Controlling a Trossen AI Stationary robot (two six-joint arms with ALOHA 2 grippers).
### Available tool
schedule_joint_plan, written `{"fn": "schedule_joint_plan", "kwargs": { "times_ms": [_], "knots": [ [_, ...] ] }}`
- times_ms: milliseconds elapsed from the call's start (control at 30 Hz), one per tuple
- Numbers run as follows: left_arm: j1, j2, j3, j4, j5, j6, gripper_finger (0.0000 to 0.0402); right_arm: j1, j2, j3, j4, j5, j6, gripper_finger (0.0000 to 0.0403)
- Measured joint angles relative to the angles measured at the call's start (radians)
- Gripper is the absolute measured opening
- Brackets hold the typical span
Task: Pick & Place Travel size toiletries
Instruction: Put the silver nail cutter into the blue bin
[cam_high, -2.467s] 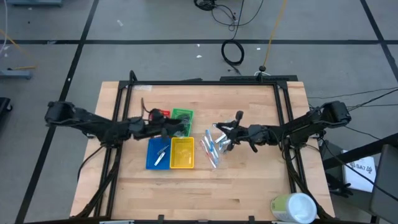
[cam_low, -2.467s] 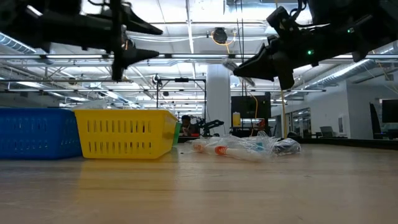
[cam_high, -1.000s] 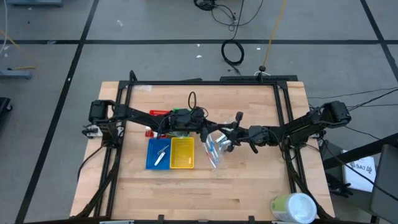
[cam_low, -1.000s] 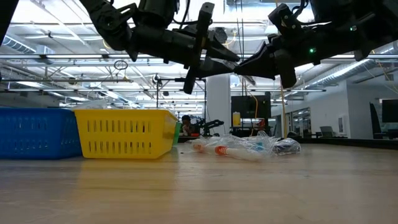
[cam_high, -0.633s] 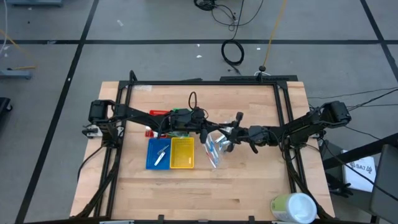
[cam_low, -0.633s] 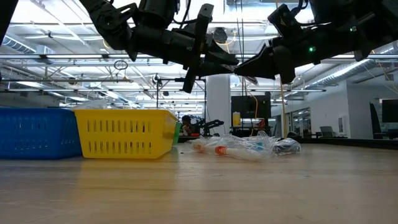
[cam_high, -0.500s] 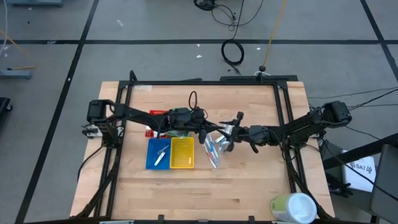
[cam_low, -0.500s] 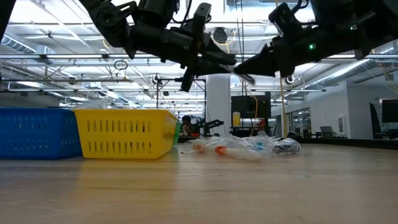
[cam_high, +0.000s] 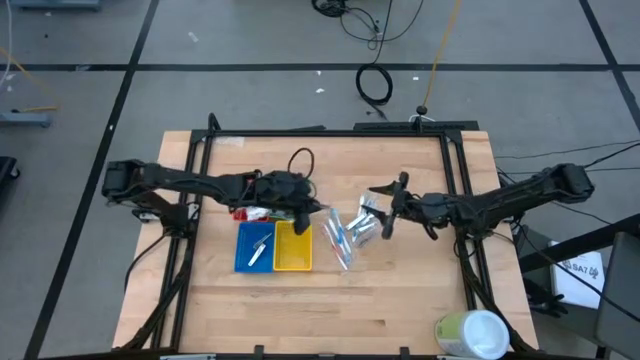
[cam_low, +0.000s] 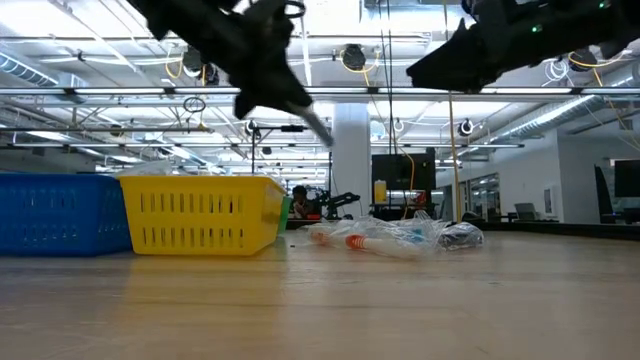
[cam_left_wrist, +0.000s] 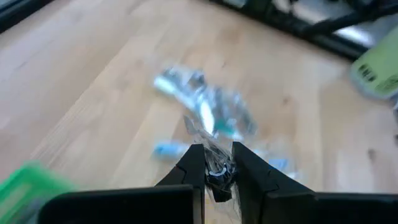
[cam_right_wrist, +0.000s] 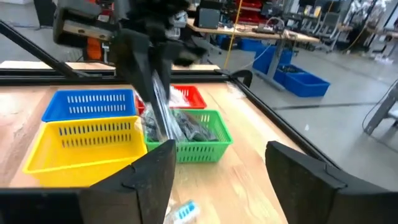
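Left gripper (cam_high: 318, 211) above the yellow tray's (cam_high: 292, 247) 1 o'clock corner, fingers pinched on a clear-wrapped packet (cam_left_wrist: 214, 163). Right gripper (cam_high: 384, 212) at 3 o'clock of it, fingers spread wide, nothing in them. Toiletry pile (cam_high: 348, 234) lies on the table (cam_high: 400, 300) between the two, just 3 o'clock of the yellow tray.

The high camera looked straight down on the whole counter (cam_high: 400, 290). The low one sat at counter height, facing level into the room. Each wrist camera looked closely past its own fingers. High, low and right wrist views shared the yellow tray (cam_high: 292, 247), near 9 o'clock of centre.
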Motion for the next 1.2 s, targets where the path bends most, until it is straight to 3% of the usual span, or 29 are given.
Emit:
{"fn": "schedule_joint_plan", "kwargs": {
  "times_ms": [167, 367, 600, 733, 933, 1200],
  "knots": [
    [-0.080, -0.103, 0.000, -0.177, -0.090, -0.016, 0.0037, 0.000, -0.098, -0.002, -0.142, 0.001, 0.045, 0.0226],
    [-0.187, -0.215, -0.009, -0.312, -0.212, -0.033, 0.0037, 0.000, -0.204, -0.073, -0.146, -0.002, 0.057, 0.0219],
    [-0.269, -0.349, -0.124, -0.371, -0.321, -0.192, 0.0037, -0.016, -0.361, -0.283, 0.130, -0.003, 0.046, 0.0212],
    [-0.313, -0.409, -0.182, -0.436, -0.309, -0.272, 0.0037, -0.027, -0.432, -0.366, 0.239, -0.003, 0.040, 0.0212],
    [-0.396, -0.477, -0.188, -0.639, -0.267, -0.421, 0.0037, -0.027, -0.478, -0.377, 0.239, -0.004, 0.039, 0.0212],
    [-0.449, -0.475, -0.187, -0.707, -0.132, -0.447, 0.0037, -0.027, -0.480, -0.376, 0.224, -0.004, 0.038, 0.0212]
  ]
}}
